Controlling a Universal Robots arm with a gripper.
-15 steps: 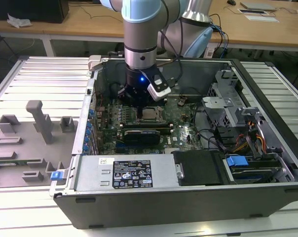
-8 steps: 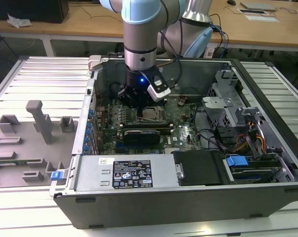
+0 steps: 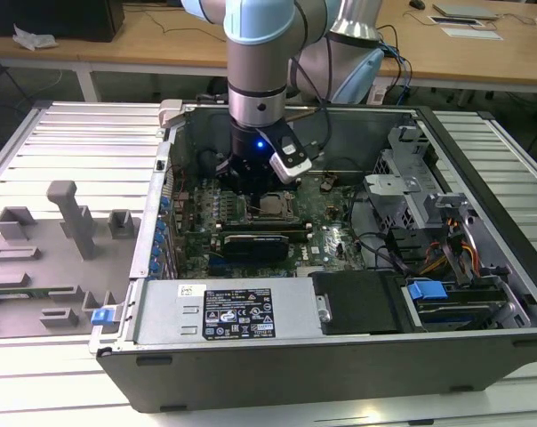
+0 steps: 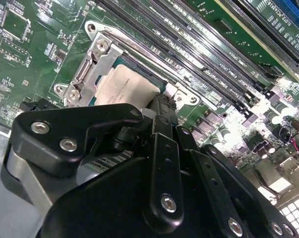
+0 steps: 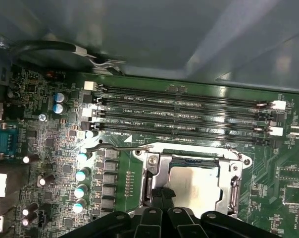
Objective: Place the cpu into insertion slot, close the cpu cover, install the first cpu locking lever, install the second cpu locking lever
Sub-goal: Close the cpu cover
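A ribbed silver metal surface [image 3: 82, 151] spreads across the foreground, its slats catching even, bright light. Grey plastic blocks [image 3: 73, 218] stand on it toward the exterior view's left. Behind it runs a row of pale wooden desks [image 3: 153, 44] on white legs [image 3: 89, 84]. A crumpled white wad [image 3: 33, 38] and a black box [image 3: 55, 16] sit on one desk, papers [image 3: 471, 32] on another. Blue cables [image 3: 397, 62] hang off the desk edge. The floor [image 3: 20, 84] beneath is dark.

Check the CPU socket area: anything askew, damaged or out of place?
Nothing stands out. The cpu sits flat and square in the window of the cpu cover, with no bent metal or loose parts visible around it. The gripper is at the cover's edge.
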